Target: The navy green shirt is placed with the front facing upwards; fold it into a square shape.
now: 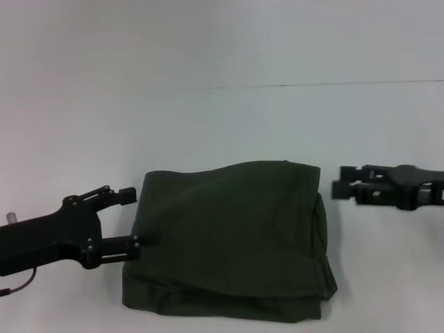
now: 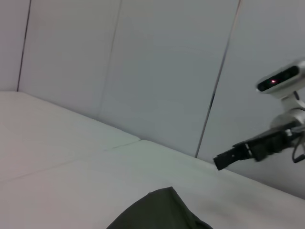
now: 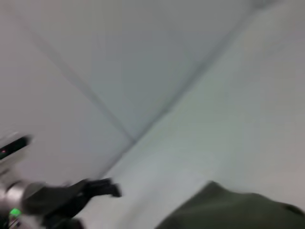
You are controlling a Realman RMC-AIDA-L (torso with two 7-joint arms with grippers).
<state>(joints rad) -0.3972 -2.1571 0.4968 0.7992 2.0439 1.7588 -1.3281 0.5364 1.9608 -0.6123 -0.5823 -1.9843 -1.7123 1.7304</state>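
The navy green shirt (image 1: pixel 232 239) lies already folded into a rough square near the tabletop's (image 1: pixel 222 118) near edge, midway between my arms, slightly wider side-to-side than deep. My left gripper (image 1: pixel 132 220) has its jaws spread and empty, one tip hovering above the shirt's left edge. My right gripper (image 1: pixel 341 184) hovers just off the far right corner; I cannot tell how its jaws stand. My left is nearer for any final tidying.
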